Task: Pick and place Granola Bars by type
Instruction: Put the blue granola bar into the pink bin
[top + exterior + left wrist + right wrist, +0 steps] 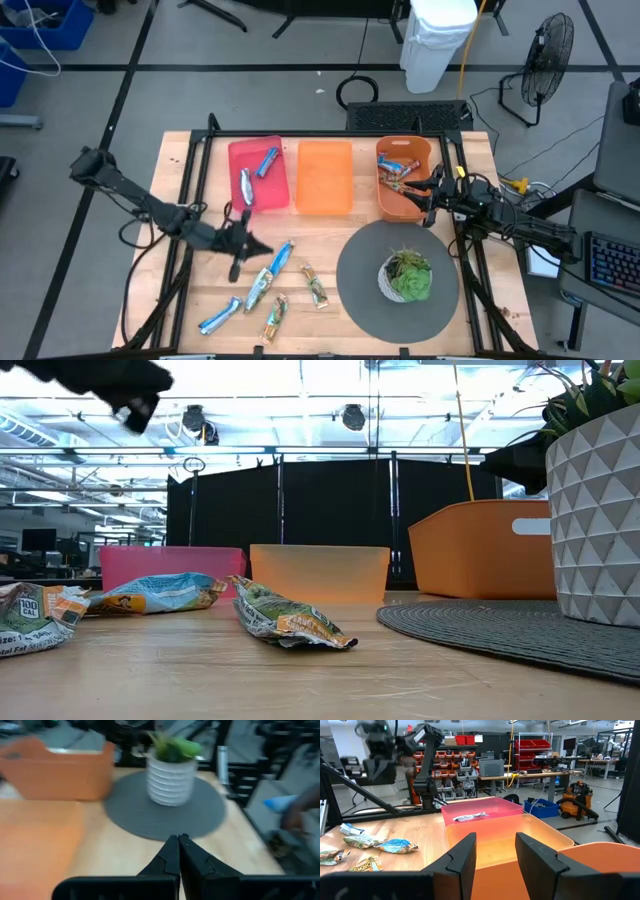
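Several foil-wrapped granola bars lie flat on the wooden table near its front left: a blue one, a green-blue one, a green-gold one, a gold one and another blue one. Two blue bars lie in the pink bin. Several more bars sit in the deep orange bin. My left gripper hovers shut and empty above the table, just left of the loose bars. My right gripper waits open at the orange bin's right side.
A light orange bin stands between the two other bins. A white pot with a green plant stands on a round grey mat at the front right. Black frame rails run along the table's left and right sides.
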